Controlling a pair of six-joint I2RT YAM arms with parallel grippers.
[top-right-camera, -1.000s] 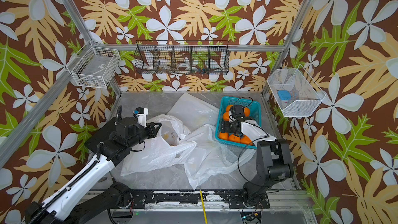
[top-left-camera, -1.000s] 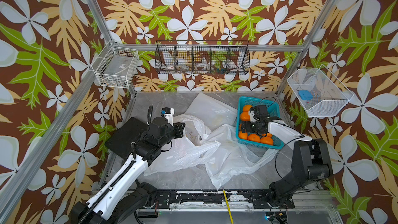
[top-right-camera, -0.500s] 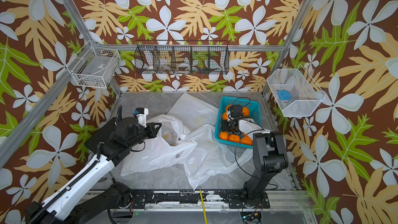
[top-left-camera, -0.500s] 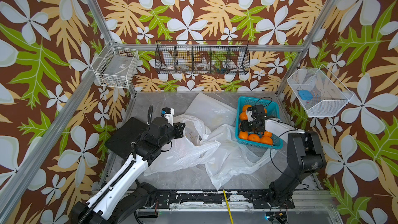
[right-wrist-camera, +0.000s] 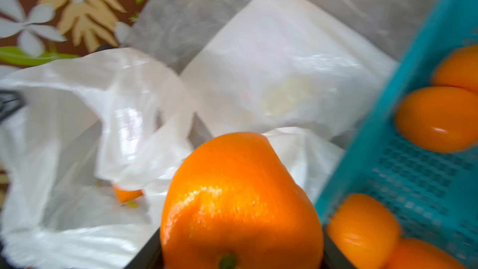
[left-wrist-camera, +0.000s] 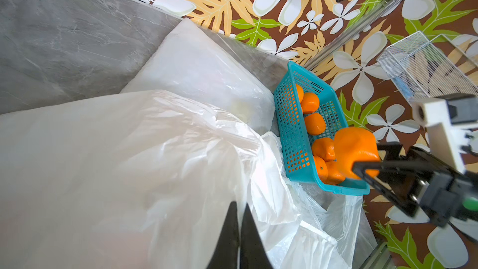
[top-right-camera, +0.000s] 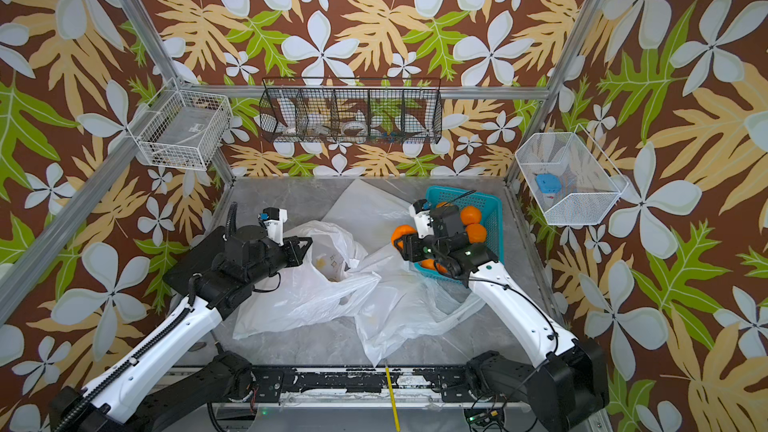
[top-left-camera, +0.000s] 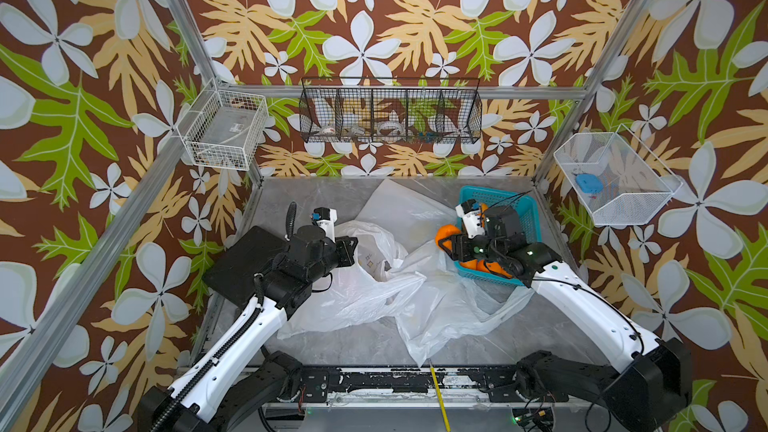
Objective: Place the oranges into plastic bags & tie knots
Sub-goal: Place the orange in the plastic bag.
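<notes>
Now we log: right gripper [top-left-camera: 449, 241] clamps one orange [top-left-camera: 443, 231] just outside the teal basket [top-left-camera: 528, 218], which holds more oranges [top-right-camera: 470, 214]; left gripper [top-left-camera: 352, 245], jaws together, pinches the rim of the open plastic bag [top-left-camera: 357, 288].

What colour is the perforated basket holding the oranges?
Teal basket, clearest in the left wrist view.

Right gripper [left-wrist-camera: 372, 155]: black jaws, I've a glossy bright orange [right-wrist-camera: 240, 200] between them. Teal perforated basket [top-left-camera: 528, 211] beside it, translucent white bag [top-left-camera: 365, 292] ahead. Walls [top-left-camera: 374, 14] brown, white flowers, green-tan leaves.
</notes>
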